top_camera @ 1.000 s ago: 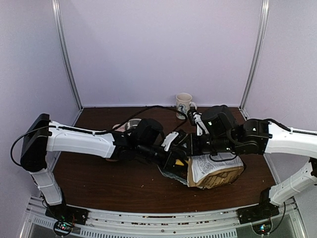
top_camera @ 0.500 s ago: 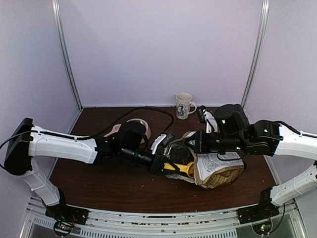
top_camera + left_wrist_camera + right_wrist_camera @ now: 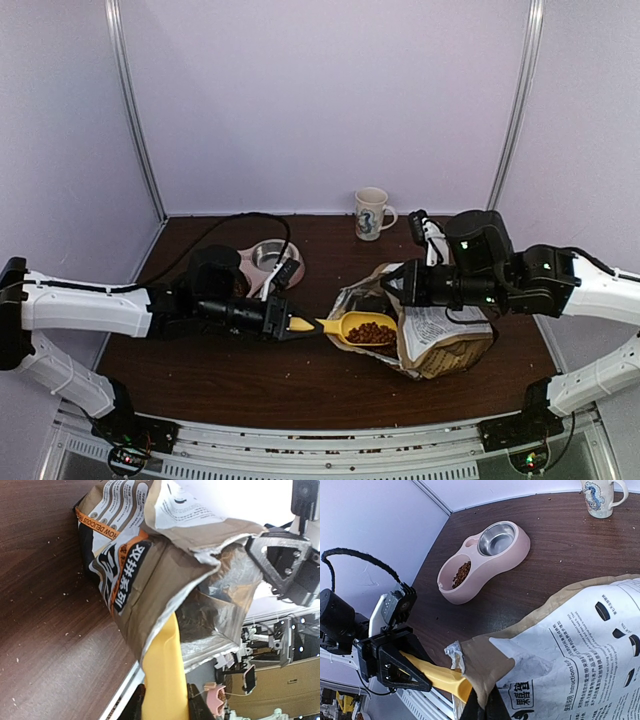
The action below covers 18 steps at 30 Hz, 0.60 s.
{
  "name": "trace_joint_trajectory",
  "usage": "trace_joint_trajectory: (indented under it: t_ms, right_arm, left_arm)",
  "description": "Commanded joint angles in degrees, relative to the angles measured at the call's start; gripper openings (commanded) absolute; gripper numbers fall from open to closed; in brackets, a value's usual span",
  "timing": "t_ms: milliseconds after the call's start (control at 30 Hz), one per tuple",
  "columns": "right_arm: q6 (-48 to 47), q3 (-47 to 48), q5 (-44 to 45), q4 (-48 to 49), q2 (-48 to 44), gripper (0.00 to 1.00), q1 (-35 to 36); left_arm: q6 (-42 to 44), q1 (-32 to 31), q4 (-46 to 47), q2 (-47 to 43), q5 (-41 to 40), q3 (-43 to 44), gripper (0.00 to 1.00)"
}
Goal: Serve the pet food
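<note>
The left gripper [image 3: 290,323] is clamping the handle of a yellow plastic scoop [image 3: 358,327], its two fingers pressing the handle from either side in the left wrist view. The scoop is lying roughly level, its bowl sitting at the open mouth of a tan-and-white printed paper bag [image 3: 445,340] that is lying on its side on the dark brown wooden table [image 3: 200,370]. The pet food [image 3: 372,332], a small heap of reddish-brown kibble, is filling the scoop's bowl. More of it is resting in one well of a pink two-well plastic feeder [image 3: 485,562], whose other well holds a bare steel dish. The right gripper [image 3: 392,286] is pinching the bag's torn upper edge, its fingers closed on the paper and holding the mouth open. A white ceramic mug with a blue pattern [image 3: 371,213] is standing upright near the back wall, well apart from the bag.
</note>
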Motion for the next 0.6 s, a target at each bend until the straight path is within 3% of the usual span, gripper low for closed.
trace_joint_trajectory:
  t_ms: [0,567]
  right_arm:
    - [0.9,-0.1,3.4,4.9,-3.3,0.00,-0.6]
    - [2.9,-1.9,5.3,5.0,-5.5,0.00,-2.0]
  left_arm:
    - [-5.8,1.0,5.6,-4.6,-0.7,-1.9,0.00]
    - [-12.1,3.3,10.9,-13.4,3.2,-6.1,0.00]
